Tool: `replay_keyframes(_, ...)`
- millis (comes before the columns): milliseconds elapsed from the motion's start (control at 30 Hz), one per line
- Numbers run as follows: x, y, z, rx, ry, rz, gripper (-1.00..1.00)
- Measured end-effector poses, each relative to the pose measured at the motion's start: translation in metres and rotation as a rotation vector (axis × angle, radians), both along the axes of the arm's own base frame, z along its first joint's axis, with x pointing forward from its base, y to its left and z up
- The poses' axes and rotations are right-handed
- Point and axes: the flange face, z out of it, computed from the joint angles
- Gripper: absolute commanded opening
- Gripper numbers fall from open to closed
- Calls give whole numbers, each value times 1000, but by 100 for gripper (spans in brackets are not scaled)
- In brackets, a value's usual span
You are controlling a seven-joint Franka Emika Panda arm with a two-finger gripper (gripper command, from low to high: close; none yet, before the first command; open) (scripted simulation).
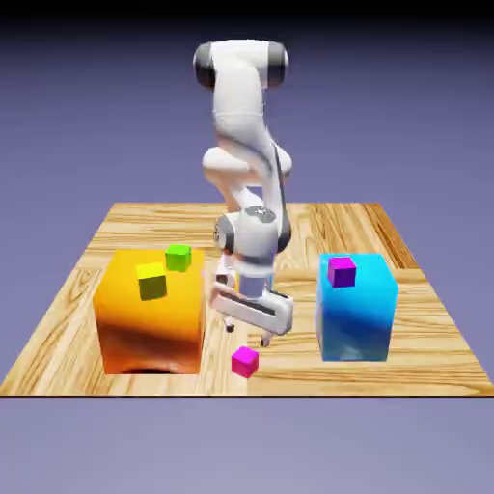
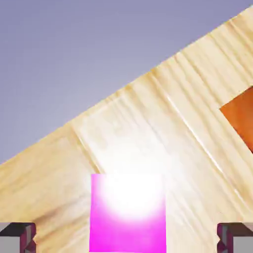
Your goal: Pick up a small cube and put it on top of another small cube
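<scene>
The small cube (image 1: pixel 245 362) (image 2: pixel 127 212) is a plain hot-pink block with a bright glare on its top, lying on the wooden table (image 1: pixel 318 227) (image 2: pixel 163 128) near its front edge. The gripper (image 1: pixel 248 334) (image 2: pixel 126 237) hangs just above it, jaws spread wide, the cube centred between the fingertips (image 2: pixel 18 236) and touching neither.

Plain blue-violet backdrop (image 1: pixel 87 106) fills the frame's top and bottom. Light wooden plank table (image 1: pixel 318 227) spans the centre, glare visible in hand view.
</scene>
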Motion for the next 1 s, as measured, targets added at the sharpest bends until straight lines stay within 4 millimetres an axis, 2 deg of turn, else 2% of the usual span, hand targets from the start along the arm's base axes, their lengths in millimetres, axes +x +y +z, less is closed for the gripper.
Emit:
replay_keyframes(167,5,-4,-54,-2,1,1,0)
replay_keyframes(200,5,-5,-59,-3,1,2,-100)
replay_keyframes(267,5,-5,-59,-3,1,2,-100)
replay_keyframes(500,1,5,18,-7,-3,6,-100)
replay_keyframes(600,16,34,67,-26,-20,37,-100)
replay_keyframes(633,17,50,84,-30,-24,60,-100)
replay_keyframes(700,20,64,116,-33,-28,70,-100)
replay_keyframes(767,16,91,149,-32,-30,106,-100)
replay_keyframes(867,3,125,195,-25,-26,154,-100)
replay_keyframes(1000,-31,179,249,-9,-11,248,-100)
